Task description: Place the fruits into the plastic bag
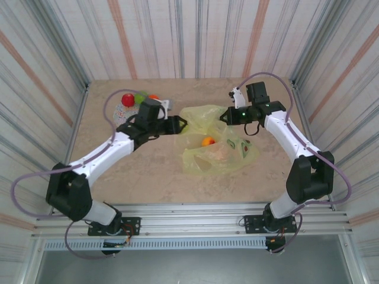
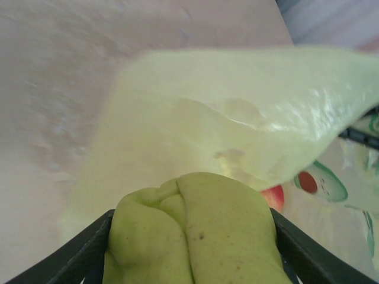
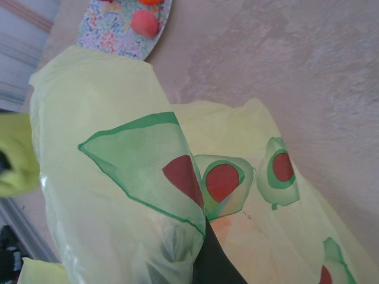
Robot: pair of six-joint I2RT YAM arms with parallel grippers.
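Observation:
A lumpy green fruit point(image 2: 189, 231) sits between the black fingers point(image 2: 89, 245) of my left gripper point(image 1: 181, 124), which is shut on it at the left mouth of the plastic bag point(image 1: 216, 148). The same green fruit point(image 3: 15, 157) shows at the left edge of the right wrist view. My right gripper point(image 1: 227, 116) is shut on the bag's upper edge and holds it raised; its dark finger point(image 3: 216, 260) shows through the film. An orange fruit point(image 1: 207, 141) lies inside the bag, and a red fruit point(image 2: 273, 195) shows under the raised film. Red point(image 1: 127, 99), green point(image 1: 140, 97) and orange point(image 1: 154, 97) fruits stay on the plate.
The speckled plate point(image 1: 123, 109) lies at the back left, behind my left arm, and its rim point(image 3: 118, 35) with a pink fruit point(image 3: 144, 22) appears in the right wrist view. Striped walls enclose the table on three sides.

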